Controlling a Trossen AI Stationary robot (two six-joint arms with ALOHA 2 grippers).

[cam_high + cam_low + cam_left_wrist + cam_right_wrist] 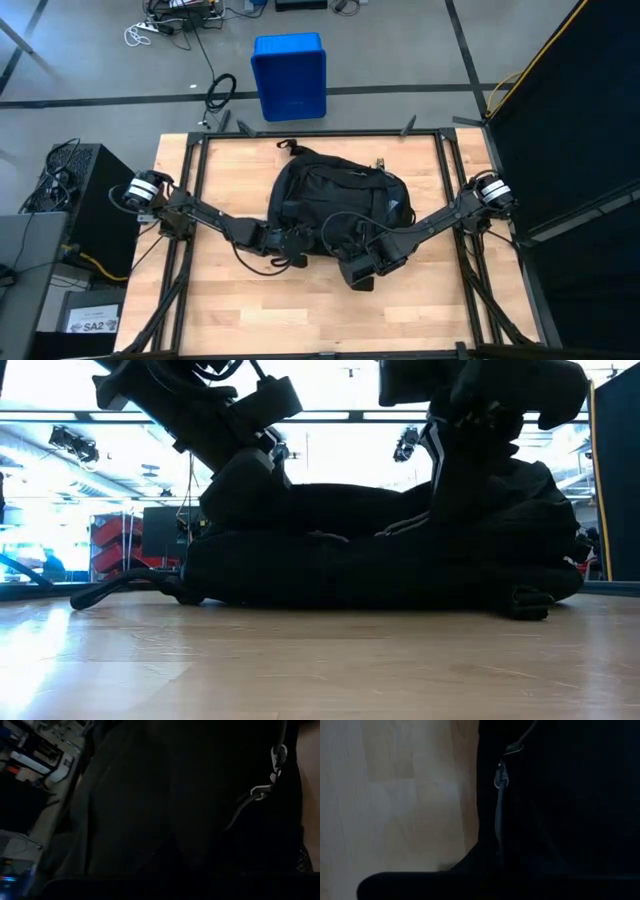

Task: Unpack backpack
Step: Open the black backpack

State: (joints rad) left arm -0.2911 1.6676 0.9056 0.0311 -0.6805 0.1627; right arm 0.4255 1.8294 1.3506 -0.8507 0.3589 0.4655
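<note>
We've got backpack [335, 205] lying flat mid-table, both arms pressed into its near edge. Left gripper [296, 243] closed at left side of bag, right gripper [362, 268] closed at lower right; can't tell if either actually pinches fabric or zip pull [500, 776]. Our worry: soft black cloth slips or whole bag drags instead of zip opening. Bag rounded, floppy, matte; table [240, 310] pale smooth wood.

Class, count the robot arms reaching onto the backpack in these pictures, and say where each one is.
2. The left gripper is at the backpack's near-left edge; the right gripper is at its near-right edge. No others show.
</note>
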